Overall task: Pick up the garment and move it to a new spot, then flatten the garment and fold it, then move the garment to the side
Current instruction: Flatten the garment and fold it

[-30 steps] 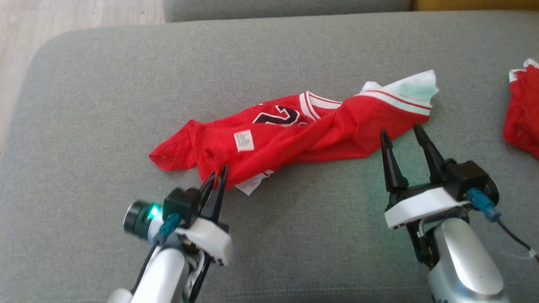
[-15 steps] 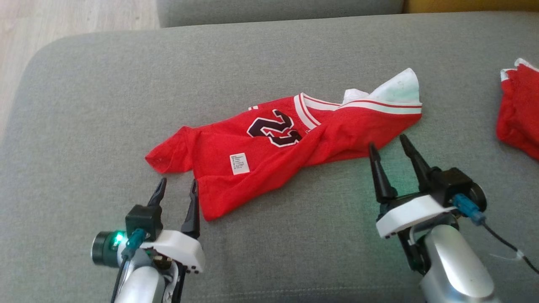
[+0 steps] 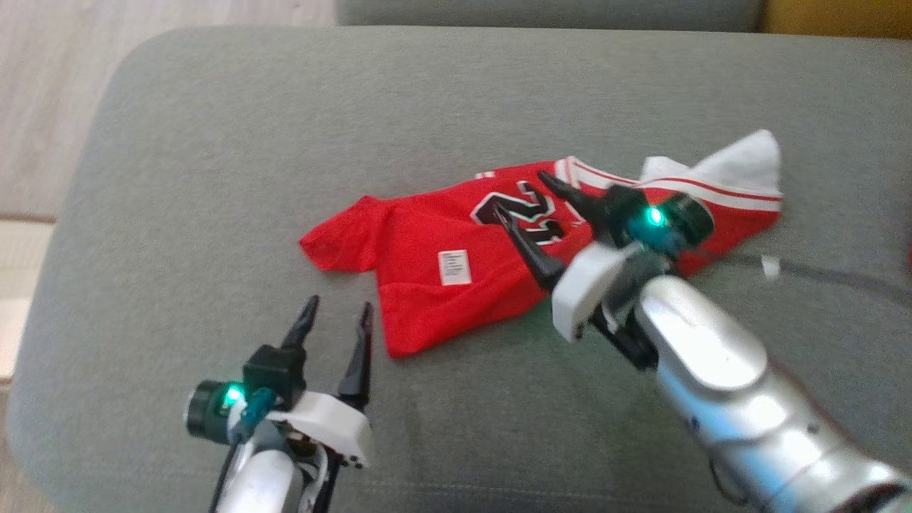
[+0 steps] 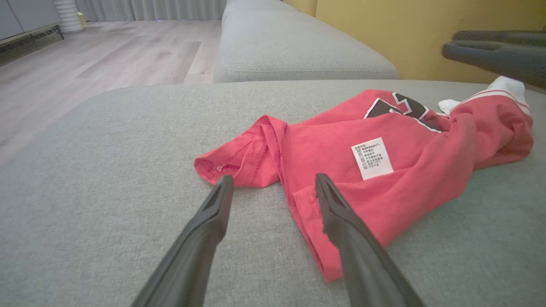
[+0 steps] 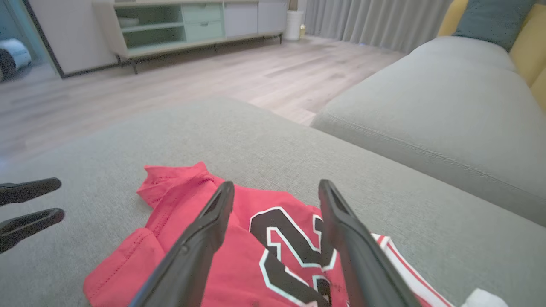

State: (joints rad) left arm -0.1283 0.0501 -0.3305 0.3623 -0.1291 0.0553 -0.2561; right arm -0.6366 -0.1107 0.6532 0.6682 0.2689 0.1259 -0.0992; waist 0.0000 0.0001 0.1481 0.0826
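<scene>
Left gripper and right gripper wide open, holding nothing. Risk: right pinching bunched garment through several layers, dragging folds instead of flattening.

We see a grey fabric cushion carrying one crumpled red garment, its near hem just right of our left claw, its black numerals beneath our right claw.

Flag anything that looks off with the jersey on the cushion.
The garment lies crumpled, not flat: its right end is twisted into a roll with a white part sticking out, and its tag faces up. No damage or spill visible.
</scene>
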